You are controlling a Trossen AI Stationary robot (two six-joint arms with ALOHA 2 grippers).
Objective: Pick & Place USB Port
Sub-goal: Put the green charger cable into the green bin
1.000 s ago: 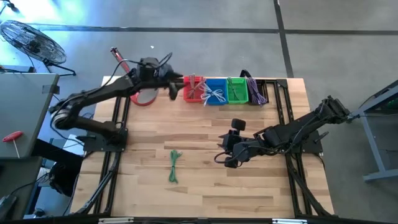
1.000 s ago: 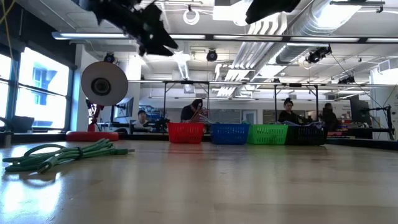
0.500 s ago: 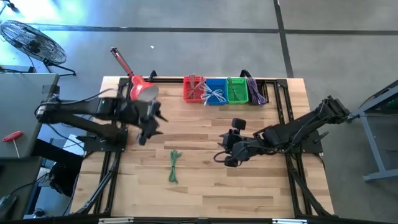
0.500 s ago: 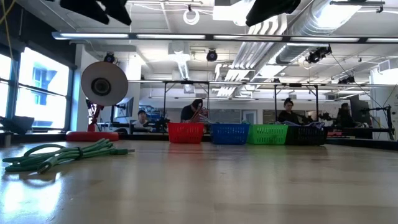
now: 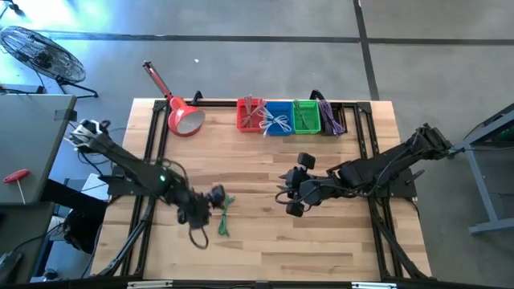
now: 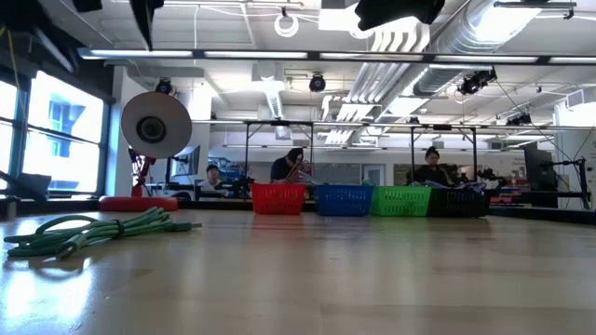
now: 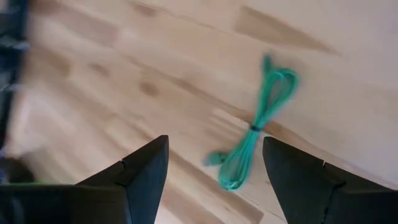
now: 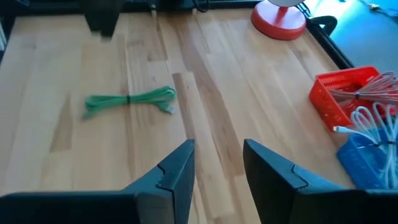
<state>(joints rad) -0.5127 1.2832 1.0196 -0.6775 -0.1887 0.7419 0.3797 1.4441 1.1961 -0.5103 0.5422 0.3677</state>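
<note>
My left gripper [image 5: 202, 215] hangs with fingers spread, the bundled green cable [image 7: 254, 132] lying flat on the tabletop [image 5: 265, 233] just ahead of it, so I judge it best to straddle the tied middle and descend squarely before closing.

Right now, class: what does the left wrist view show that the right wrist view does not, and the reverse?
Both wrist views show the left hand, open above bare wood. Only the right wrist view shows the right hand, open, the red lamp, the red basket and the blue basket. Both show the green cable and the wooden table.
</note>
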